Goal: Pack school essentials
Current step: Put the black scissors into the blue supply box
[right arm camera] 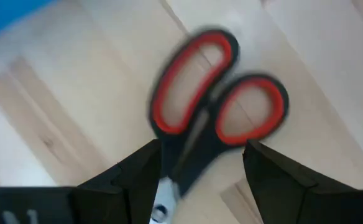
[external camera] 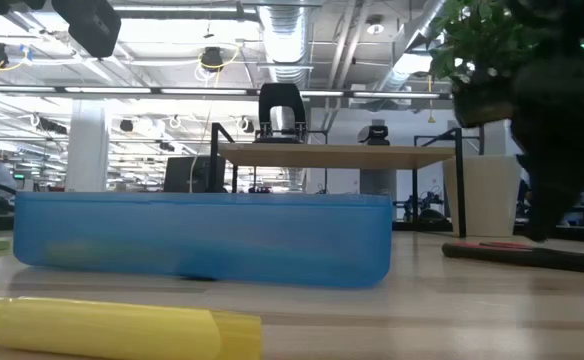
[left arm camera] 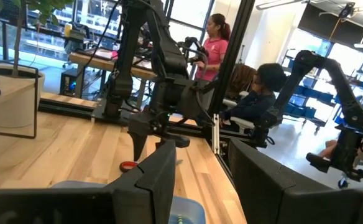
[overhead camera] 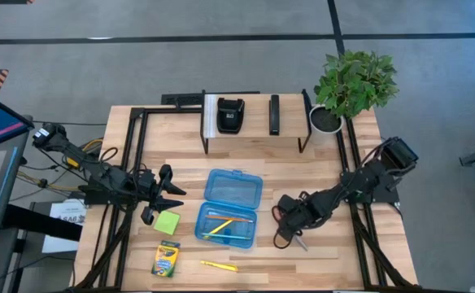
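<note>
- The blue case (overhead camera: pixel 230 207) lies open in the middle of the table (overhead camera: pixel 343 260), lid folded back toward the rack (overhead camera: pixel 254 122), so items can be dropped straight in. A few pencils (overhead camera: pixel 221 225) already lie in its near half.
- The right hand (overhead camera: pixel 290 232) is low over the scissors (right arm camera: pixel 215 109), which lie flat on the wood just right of the case. In the right wrist view its 2 fingers stand apart on either side of the black shank below the red handle loops, and I see no contact yet. It looks lined up to pinch there, where the scissors are narrowest.
- The left hand (overhead camera: pixel 158 198) hangs above the table just left of the case, its fingers apart and holding nothing. I judge it is waiting near its own items.
- The green sticky-note pad (overhead camera: pixel 167 222) sits right beside that hand. The crayon box (overhead camera: pixel 165 259) and yellow highlighter (overhead camera: pixel 219 265) lie near the front edge, still unpacked.
- The potted plant (overhead camera: pixel 353 85) stands at the far right corner, clear of the work.
</note>
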Controlling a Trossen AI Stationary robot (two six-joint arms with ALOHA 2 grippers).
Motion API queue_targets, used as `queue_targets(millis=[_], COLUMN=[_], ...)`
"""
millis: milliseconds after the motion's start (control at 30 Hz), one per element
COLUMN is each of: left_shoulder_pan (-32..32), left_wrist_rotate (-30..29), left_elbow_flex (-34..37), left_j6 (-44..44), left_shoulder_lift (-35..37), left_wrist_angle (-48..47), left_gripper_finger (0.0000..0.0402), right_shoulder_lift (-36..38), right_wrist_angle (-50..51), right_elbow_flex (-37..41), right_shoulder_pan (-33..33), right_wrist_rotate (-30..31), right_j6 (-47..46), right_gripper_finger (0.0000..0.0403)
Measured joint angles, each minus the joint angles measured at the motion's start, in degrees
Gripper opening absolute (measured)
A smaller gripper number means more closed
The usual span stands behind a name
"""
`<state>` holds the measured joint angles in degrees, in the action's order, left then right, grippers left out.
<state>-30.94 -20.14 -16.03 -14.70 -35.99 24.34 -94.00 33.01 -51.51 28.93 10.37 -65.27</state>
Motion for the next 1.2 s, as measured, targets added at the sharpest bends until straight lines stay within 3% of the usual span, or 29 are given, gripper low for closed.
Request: queue_targets(millis=[433, 833, 967, 1200], left_shoulder_pan=[0.0, 0.0, 0.0, 0.0], left_wrist_rotate=[0.4, 0.4, 0.3, 0.3], left_elbow_flex=[0.0, 0.0, 0.0, 0.0], left_j6=[-0.1, -0.2, -0.2, -0.2], left_shoulder_lift=[0.0, 0.0, 0.0, 0.0], left_wrist_angle=[0.0, -0.2, -0.2, -0.3], left_gripper_finger=[0.0138, 0.0138, 0.0138, 0.0138], right_shoulder_lift=[-1.2, -10.3, -10.3, -7.1], right_wrist_angle=[0.7, 0.2, 1.1, 1.7], right_elbow_flex=[-2.8, -3.7, -3.7, -2.9], right_shoulder_pan=[-6.7, -6.9, -6.9, -7.0], right_wrist_rotate=[-1.0, -5.2, -5.1, -5.5], right_j6=[4.1, 4.3, 4.3, 6.4], right_gripper_finger=[0.0244, 0.0235, 0.0187, 0.0039])
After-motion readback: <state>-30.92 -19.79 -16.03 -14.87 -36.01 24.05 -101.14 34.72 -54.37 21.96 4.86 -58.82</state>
